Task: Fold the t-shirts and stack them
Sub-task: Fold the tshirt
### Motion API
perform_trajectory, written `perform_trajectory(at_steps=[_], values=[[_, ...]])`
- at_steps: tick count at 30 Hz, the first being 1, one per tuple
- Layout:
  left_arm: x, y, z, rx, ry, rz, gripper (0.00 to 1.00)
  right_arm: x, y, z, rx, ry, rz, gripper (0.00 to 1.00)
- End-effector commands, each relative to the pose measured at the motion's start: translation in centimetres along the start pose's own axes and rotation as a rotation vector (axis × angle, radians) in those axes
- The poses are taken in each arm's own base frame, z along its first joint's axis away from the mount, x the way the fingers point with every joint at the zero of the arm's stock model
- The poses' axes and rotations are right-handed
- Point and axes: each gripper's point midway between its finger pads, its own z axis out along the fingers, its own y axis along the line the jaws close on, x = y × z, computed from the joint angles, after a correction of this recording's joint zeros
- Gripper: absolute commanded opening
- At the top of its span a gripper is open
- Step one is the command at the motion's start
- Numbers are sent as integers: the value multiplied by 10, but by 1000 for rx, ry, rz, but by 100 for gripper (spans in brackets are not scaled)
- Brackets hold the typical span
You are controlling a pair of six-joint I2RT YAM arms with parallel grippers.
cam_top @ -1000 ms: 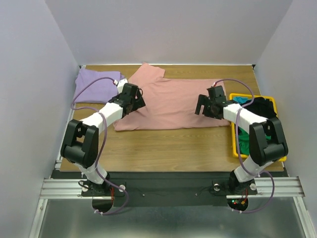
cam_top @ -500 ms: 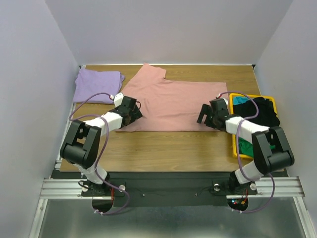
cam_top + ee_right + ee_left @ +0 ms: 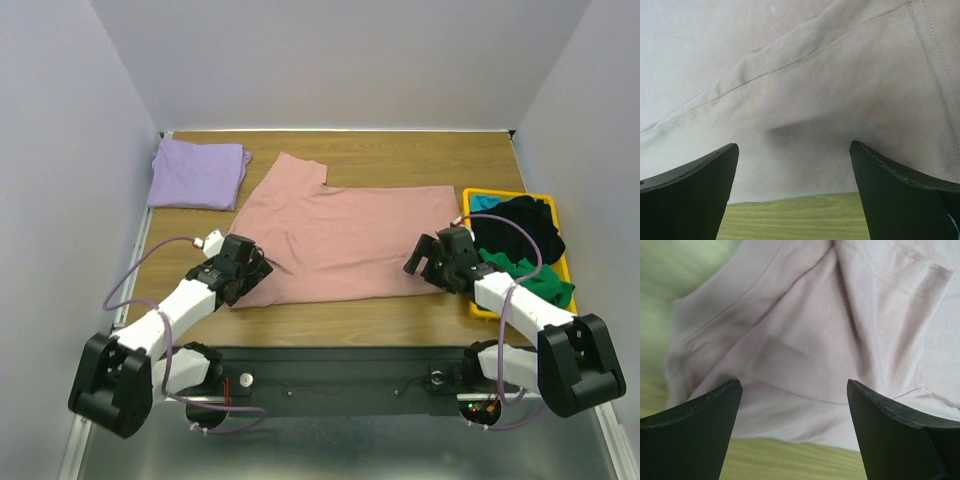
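Pink t-shirt lay flat mid-table. Left gripper, jaws spread wide, sat over its 7 o'clock corner, and right gripper, equally spread, over its 4 o'clock corner. Folded lavender t-shirt lay at 10 o'clock, and a yellow bin of shirts at 3 o'clock.

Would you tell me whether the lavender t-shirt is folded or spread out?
Folded: the lavender t-shirt lies as a compact rectangle with no sleeves showing.

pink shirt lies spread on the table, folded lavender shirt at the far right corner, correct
No: the top external view shows the lavender shirt at the far left corner. The pink shirt does lie spread on the table.
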Motion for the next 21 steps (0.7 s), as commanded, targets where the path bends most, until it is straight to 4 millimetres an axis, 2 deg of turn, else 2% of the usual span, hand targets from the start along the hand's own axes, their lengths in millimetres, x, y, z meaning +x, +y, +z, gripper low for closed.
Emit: perform_trajectory(at_steps=[1,3,5,7,10,11,14,15,17,18,19,20,21], values=[[11,42,-17,-132,13,-57,98,52,-33,-10,105,167,39,100],[23,45,-17,-110,54,-50,98,53,-33,-12,101,157,53,100],[26,40,-21,-67,65,-55,99,51,-31,-17,86,141,60,100],[21,36,-26,-42,48,-61,98,48,-26,-22,62,134,60,100],[10,30,-37,-23,11,-72,98,30,-13,-34,16,82,35,100],[-3,20,-44,1,-26,-79,98,13,-4,-40,-5,35,31,100],[-31,-1,-64,59,-104,-71,99,-16,17,-51,-51,-31,-1,100],[-53,-18,-78,97,-164,-81,99,-38,33,-59,-78,-74,-11,100],[-76,-37,-89,134,-231,-66,99,-58,45,-64,-83,-114,-28,100],[-94,-54,-102,174,-275,-50,99,-65,47,-61,-65,-119,-29,100],[-102,-62,-99,164,-293,-31,99,-77,46,-59,-28,-151,-13,100],[-121,-86,-110,226,-344,-12,99,-98,58,-64,-33,-198,-7,100],[-129,-99,-112,241,-358,3,99,-108,59,-63,-12,-221,-2,100]])
